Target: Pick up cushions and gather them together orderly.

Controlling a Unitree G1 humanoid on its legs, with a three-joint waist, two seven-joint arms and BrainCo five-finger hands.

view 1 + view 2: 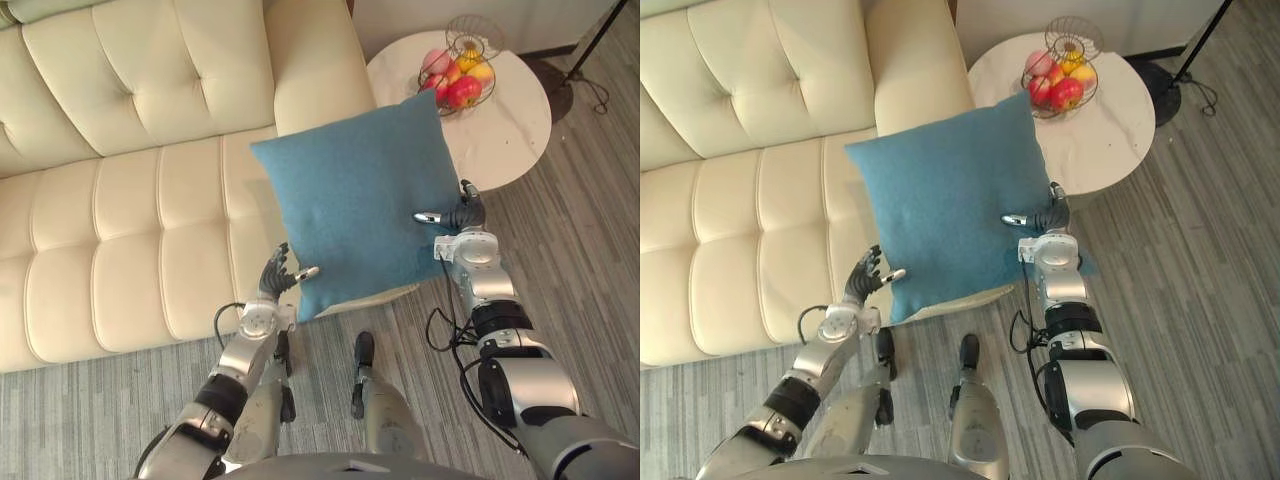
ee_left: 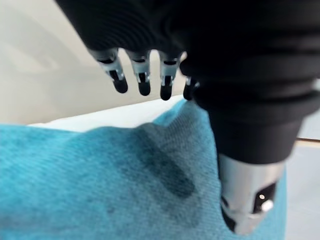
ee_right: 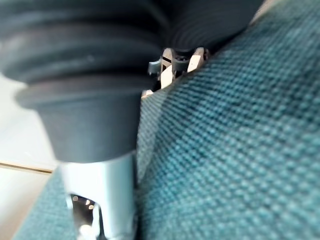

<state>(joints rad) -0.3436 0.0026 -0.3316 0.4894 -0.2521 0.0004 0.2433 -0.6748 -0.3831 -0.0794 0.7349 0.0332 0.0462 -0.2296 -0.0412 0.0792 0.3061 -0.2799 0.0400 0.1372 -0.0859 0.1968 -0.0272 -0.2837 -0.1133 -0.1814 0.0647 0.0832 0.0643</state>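
I find no print, label, number or sign to read on the blue cushion (image 1: 355,195) or anything beside it.

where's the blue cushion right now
In the middle of the eye views, the blue cushion is held up by the right hand, over the right end of the cream sofa, beside the round white table.

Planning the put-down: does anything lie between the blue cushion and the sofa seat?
Nothing visible. The cushion, held by the right hand, hangs above the sofa seat; the fruit basket stands aside on the table.
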